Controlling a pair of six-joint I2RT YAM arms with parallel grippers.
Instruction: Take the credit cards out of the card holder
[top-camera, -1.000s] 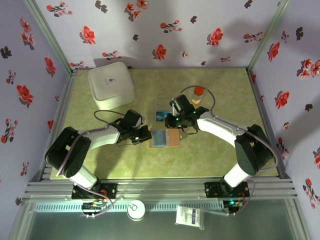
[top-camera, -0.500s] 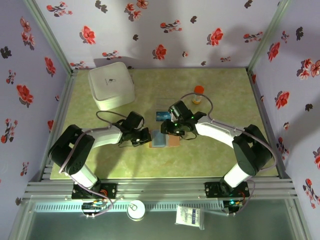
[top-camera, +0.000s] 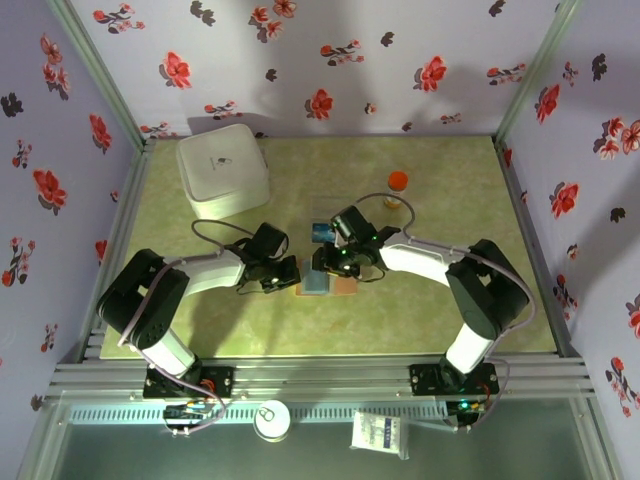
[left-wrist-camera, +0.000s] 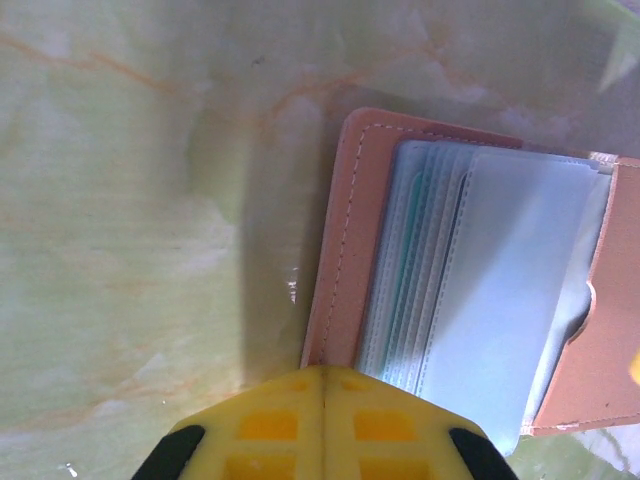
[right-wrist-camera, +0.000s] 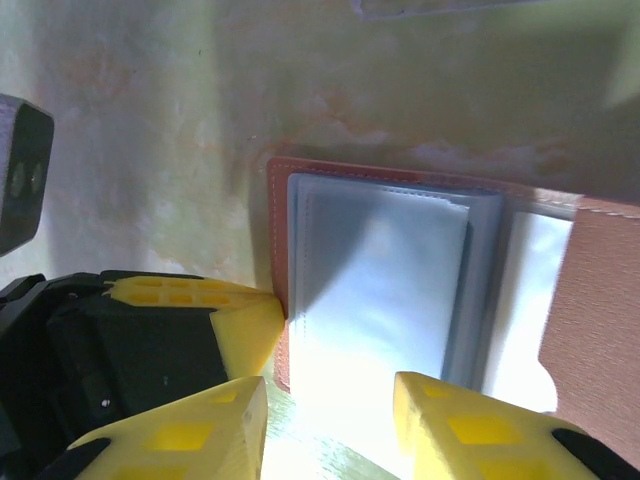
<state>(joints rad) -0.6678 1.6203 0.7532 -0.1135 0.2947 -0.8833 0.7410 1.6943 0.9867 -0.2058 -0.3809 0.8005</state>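
The card holder (top-camera: 320, 286) is lying open on the tabletop (top-camera: 430, 310) between the two arms, with its clear sleeves (left-wrist-camera: 500, 290) facing up. The left pincer (left-wrist-camera: 322, 378) is pressed together, its tips touching the holder's tan edge. The right pincer (right-wrist-camera: 330, 405) is hovering spread over the sleeves. A blue card (top-camera: 322, 232) is lying on the tabletop just beyond the holder. A teal edge (left-wrist-camera: 398, 300) is showing among the sleeves.

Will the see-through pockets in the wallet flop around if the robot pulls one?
Probably floppy: the clear sleeves look thin and fan out loosely. The flat card holder may slide; the left gripper at its edge likely steadies it.
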